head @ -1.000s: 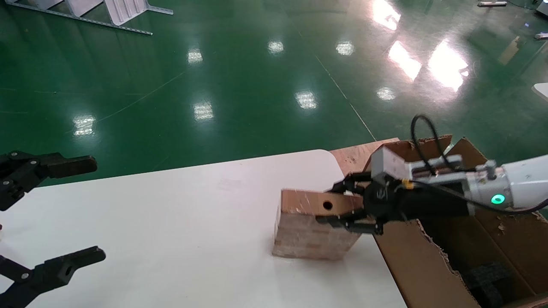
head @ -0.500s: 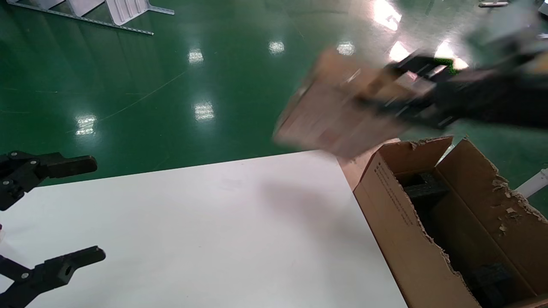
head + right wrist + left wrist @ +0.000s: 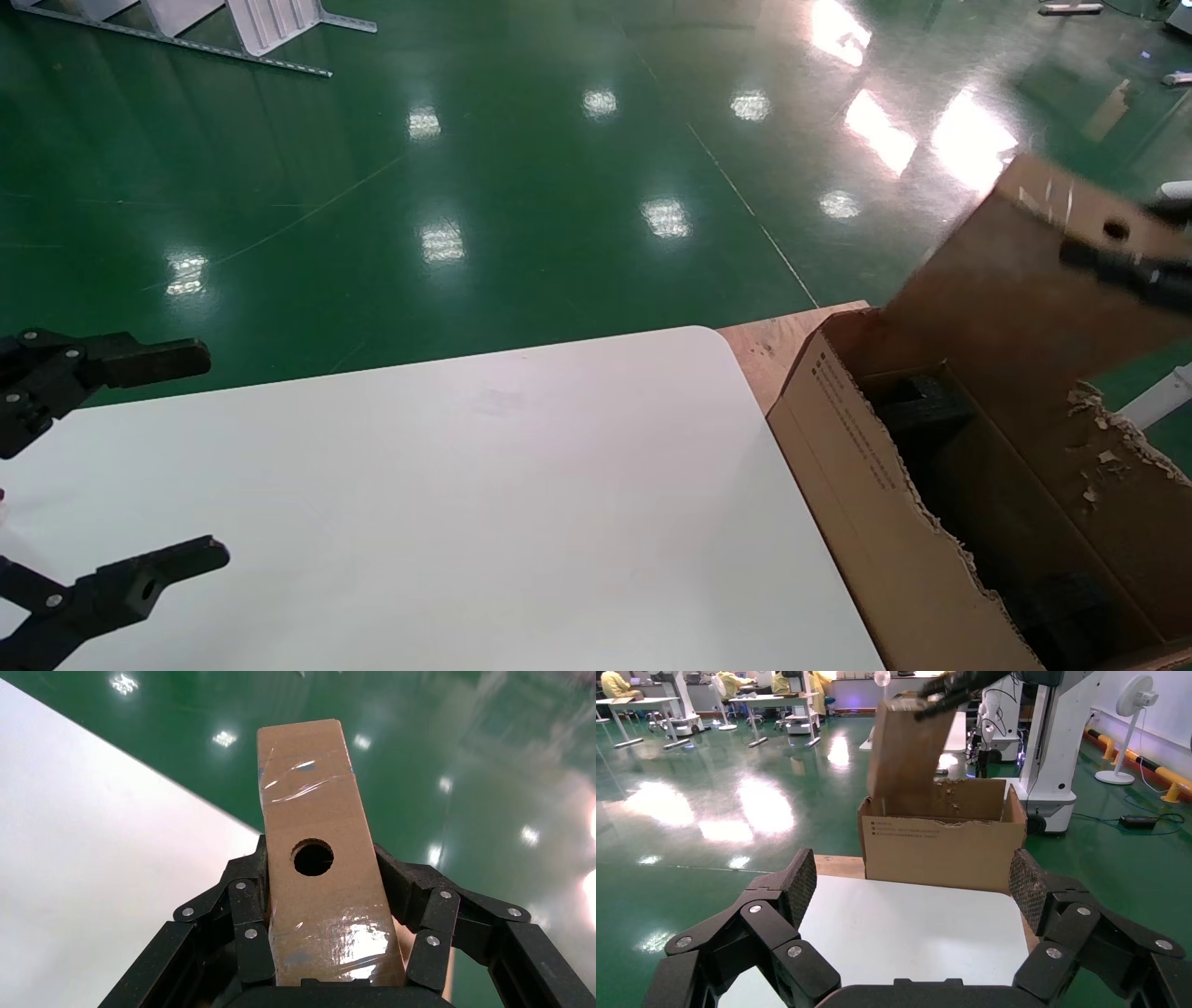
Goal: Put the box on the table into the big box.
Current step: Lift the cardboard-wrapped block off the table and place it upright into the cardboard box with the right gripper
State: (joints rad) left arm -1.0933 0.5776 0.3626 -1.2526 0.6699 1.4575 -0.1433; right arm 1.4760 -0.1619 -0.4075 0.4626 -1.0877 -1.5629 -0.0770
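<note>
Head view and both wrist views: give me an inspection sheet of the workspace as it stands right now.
Surface: flat white table, bare.
Job's things: small brown taped cardboard box with a round black hole, held tilted in the air above the large brown torn-edged carton beside the table; black foam block inside the carton.
Clutter: nothing seen on the table.
End effectors: right end effector shut on the small box; left end effector open over the table's left side, holding nothing.
Cables: black cable on the floor far off.
Surroundings: glossy green floor, white fan, other tables, other robots.
</note>
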